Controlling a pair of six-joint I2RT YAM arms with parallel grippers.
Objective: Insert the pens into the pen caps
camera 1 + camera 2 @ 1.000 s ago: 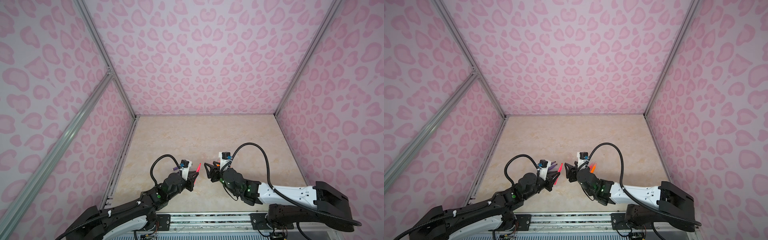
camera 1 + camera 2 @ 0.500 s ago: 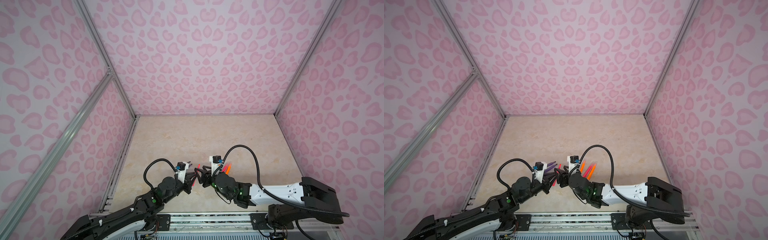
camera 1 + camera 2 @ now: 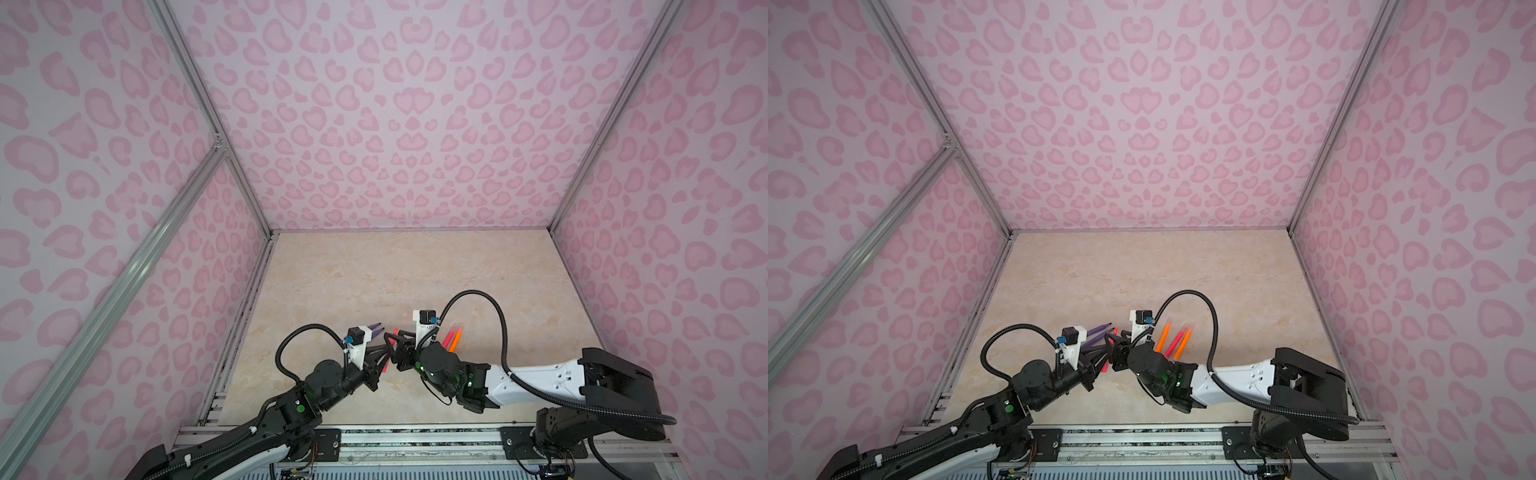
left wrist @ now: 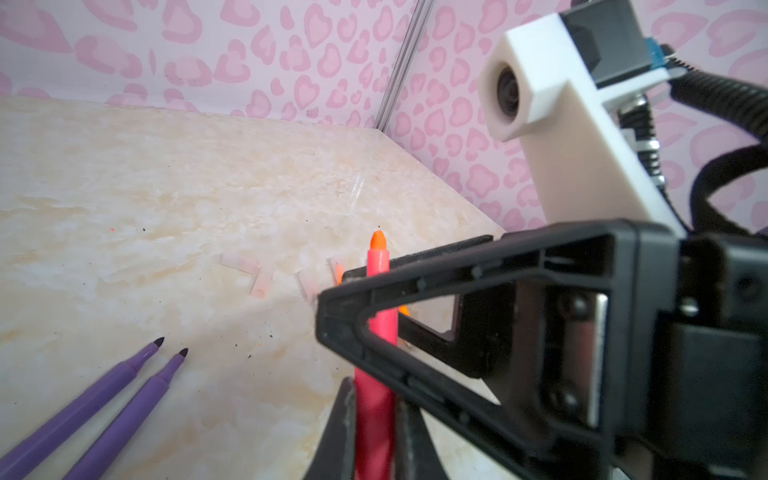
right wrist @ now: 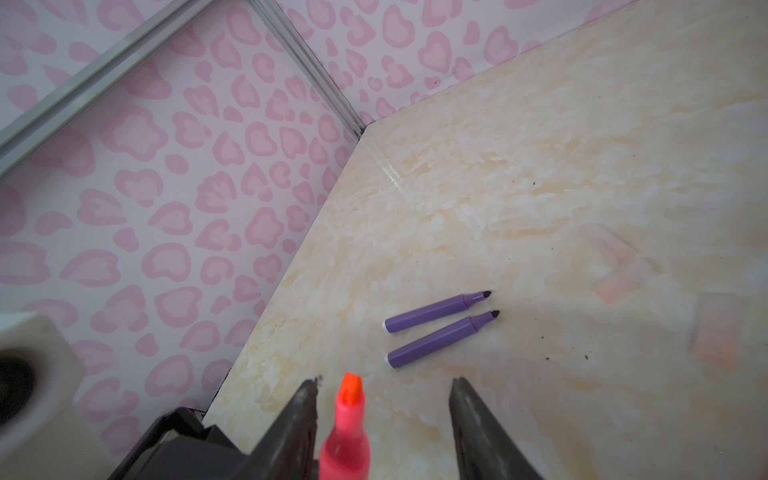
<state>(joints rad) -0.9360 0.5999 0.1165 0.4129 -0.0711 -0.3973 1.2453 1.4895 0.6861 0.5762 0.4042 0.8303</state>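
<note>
Over the beige marbled desk, the right end effector has swung across, its jaws apart and narrowing either side of the orange-tipped pink-red felt-tip pen, which the left end effector clamps aloft; a handover looks likely. Clear plastic tube caps lie beyond.

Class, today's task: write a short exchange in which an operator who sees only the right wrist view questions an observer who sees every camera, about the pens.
Operator: What holds the pink pen that sits inside my open right gripper?
Observer: The left gripper, shut on its barrel; the left wrist view shows it.
Operator: Where are the orange pens?
Observer: In a top view, two orange pens flank a second pink pen on the table, just right of the right wrist camera.
</note>
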